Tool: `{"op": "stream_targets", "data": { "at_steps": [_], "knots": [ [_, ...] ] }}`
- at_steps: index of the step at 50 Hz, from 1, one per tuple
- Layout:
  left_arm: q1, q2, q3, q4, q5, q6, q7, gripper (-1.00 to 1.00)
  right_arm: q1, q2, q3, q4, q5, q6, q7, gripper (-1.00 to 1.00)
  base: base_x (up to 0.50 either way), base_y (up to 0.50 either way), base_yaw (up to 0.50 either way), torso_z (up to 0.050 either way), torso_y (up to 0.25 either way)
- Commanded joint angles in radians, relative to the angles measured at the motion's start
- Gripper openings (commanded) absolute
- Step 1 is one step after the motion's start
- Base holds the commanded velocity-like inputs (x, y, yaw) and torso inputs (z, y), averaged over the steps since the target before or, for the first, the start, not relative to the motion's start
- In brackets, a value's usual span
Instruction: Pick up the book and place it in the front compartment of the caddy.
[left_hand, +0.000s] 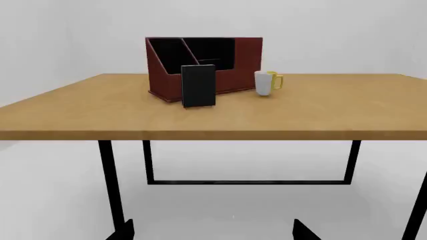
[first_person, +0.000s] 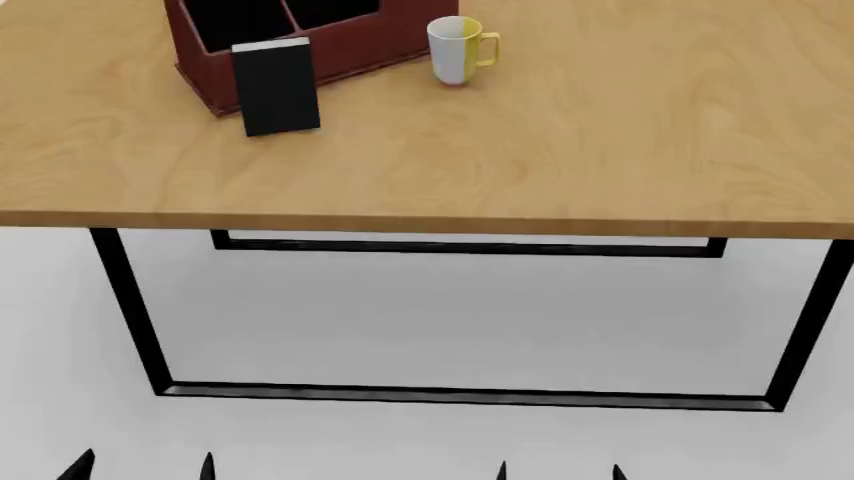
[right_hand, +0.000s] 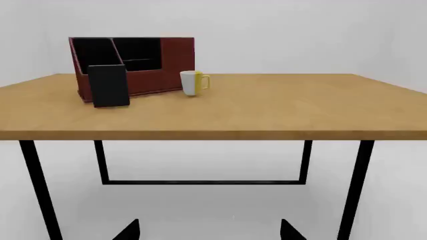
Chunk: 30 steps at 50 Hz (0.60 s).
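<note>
I take the caddy (first_person: 214, 75) as my landmark; it sits on the table (first_person: 561, 150), toward the far left part of the top in the head view. Its red-brown walls hold black compartments, and the back wall rises higher than the front.

The left gripper (first_person: 140, 468) shows only as two dark fingertips at the bottom edge of the head view, well short of the caddy and below table height. In the left wrist view the tips (left_hand: 123, 231) stand wide apart with nothing between them, so the jaws are open and empty.

The book (first_person: 278, 87) stands upright just in front of the caddy's front wall, not touching it, on the table and outside every compartment. Its black cover faces me, and a pale page edge shows along its top in the head view.

The right gripper (first_person: 558, 472) also sits low, in front of the table and well apart from the caddy. Its jaws are spread wide too, holding nothing.

Right of the caddy, just beside its corner, a mug (first_person: 457, 50) stands upright, white with a yellow handle pointing away from the caddy.
</note>
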Motion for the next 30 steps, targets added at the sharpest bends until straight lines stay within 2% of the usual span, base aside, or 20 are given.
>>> {"op": "stream_targets", "data": {
  "at_steps": [1,13,19,30],
  "knots": [
    [-0.007,-0.01,0.0,-0.017,-0.01,0.01,0.0,1.0,-0.001,0.015,-0.019,-0.006,0.015,0.005,0.019,1.0,0.0,0.0,0.0,0.0,0.0],
    [0.002,-0.046,0.05,0.01,-0.053,-0.004,-0.056,1.0,-0.005,0.048,-0.057,-0.017,0.051,0.004,0.06,1.0,0.0,0.0,0.0,0.0,0.0],
    [-0.013,-0.063,0.06,0.105,-0.058,-0.055,-0.074,1.0,0.009,0.063,-0.064,-0.118,0.063,0.071,0.08,1.0,0.0,0.0,0.0,0.0,0.0],
    [-0.196,-0.105,0.036,0.399,-0.112,-0.328,-0.099,1.0,0.122,0.112,-0.072,-0.373,0.046,0.286,0.11,1.0,0.0,0.0,0.0,0.0,0.0]
  ]
}}
